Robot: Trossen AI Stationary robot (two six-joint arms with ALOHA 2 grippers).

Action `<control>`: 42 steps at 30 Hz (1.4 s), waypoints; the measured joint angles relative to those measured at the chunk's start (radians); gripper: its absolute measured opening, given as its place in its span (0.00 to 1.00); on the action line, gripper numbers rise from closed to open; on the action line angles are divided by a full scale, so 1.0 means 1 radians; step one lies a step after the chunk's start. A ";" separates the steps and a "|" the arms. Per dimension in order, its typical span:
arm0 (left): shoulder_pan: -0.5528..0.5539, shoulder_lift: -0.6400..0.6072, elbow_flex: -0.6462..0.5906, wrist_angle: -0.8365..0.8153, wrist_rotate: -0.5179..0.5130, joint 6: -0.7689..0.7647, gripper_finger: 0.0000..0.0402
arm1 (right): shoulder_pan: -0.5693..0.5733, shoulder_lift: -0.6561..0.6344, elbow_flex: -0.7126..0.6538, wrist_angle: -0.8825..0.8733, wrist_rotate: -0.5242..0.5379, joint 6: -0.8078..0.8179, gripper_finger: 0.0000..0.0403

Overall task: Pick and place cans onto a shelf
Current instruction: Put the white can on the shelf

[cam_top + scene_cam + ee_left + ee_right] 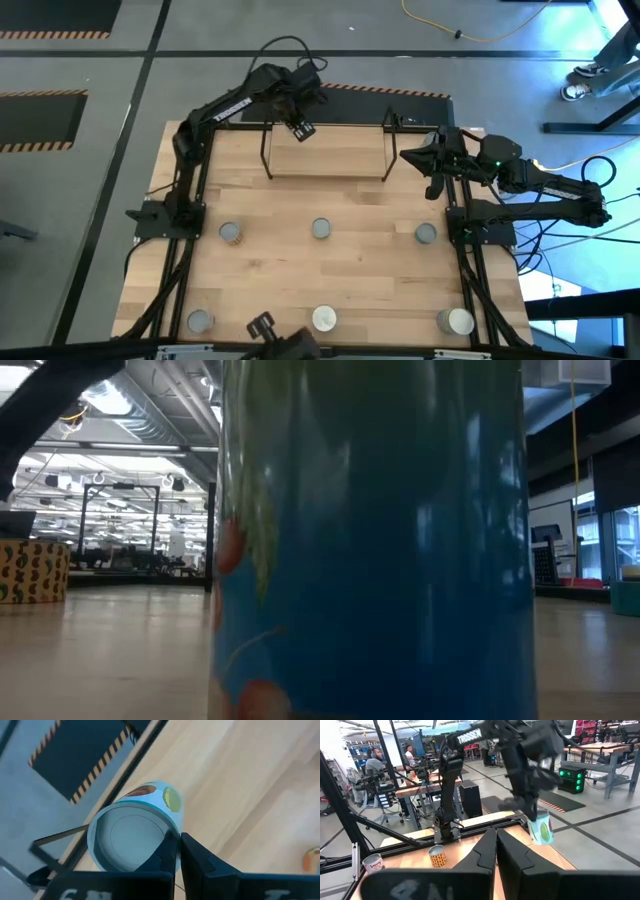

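Observation:
My left gripper (300,128) is shut on a pale can (135,835) with green and orange marks, above the left end of the shelf (330,162) at the table's far edge. The right wrist view shows this can (540,831) hanging under the left arm's fingers. Several other cans stand upright on the table, among them three in a middle row (231,233) (320,229) (425,234). My right gripper (496,851) is shut on nothing, held level above the table's right side (432,170). My left gripper pinches the can's rim (169,831) at its upper end between its two fingers, which come from above and slant steeply down. The can hangs tilted below the fingers (532,815), lifted clear of the table and the shelf.
Three more cans stand near the front edge (200,321) (325,319) (457,321). A blue can (370,540) right in front of the low camera fills that view. The shelf's black wire loops (268,150) (390,150) rise at both ends. People sit at benches beyond the table (375,757).

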 joint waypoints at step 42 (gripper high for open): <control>0.060 0.134 -0.107 0.040 -0.023 -0.060 0.01 | 0.000 0.000 0.000 0.000 0.000 -0.005 0.04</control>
